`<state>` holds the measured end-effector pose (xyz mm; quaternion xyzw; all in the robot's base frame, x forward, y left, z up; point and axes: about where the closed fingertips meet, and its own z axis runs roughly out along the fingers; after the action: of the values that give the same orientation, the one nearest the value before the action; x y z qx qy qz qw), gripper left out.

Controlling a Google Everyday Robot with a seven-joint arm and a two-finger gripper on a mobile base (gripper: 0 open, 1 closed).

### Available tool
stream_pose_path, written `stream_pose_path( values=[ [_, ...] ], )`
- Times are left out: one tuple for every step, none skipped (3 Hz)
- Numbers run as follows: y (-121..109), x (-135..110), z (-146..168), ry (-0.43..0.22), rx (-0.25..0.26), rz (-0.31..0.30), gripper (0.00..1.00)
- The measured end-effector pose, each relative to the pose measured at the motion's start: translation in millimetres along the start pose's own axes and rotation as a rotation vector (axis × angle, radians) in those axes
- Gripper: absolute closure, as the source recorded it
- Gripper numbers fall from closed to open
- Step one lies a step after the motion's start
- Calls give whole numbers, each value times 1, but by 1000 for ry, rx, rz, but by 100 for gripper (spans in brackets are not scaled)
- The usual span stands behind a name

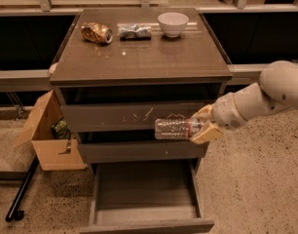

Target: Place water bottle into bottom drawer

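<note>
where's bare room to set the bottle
The bottom drawer is bare wall to wall. The cabinet top is free in front, crowded at the back by can, wrapper, bowl. The gripper holds the water bottle by the scratched drawer.
</note>
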<state>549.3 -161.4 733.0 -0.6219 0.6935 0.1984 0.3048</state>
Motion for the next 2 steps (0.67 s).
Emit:
stream_pose_path(
  values=[
    [21,46,53,-1,-32,11,100],
    [37,104,118,-35,-69,79,100]
  ],
)
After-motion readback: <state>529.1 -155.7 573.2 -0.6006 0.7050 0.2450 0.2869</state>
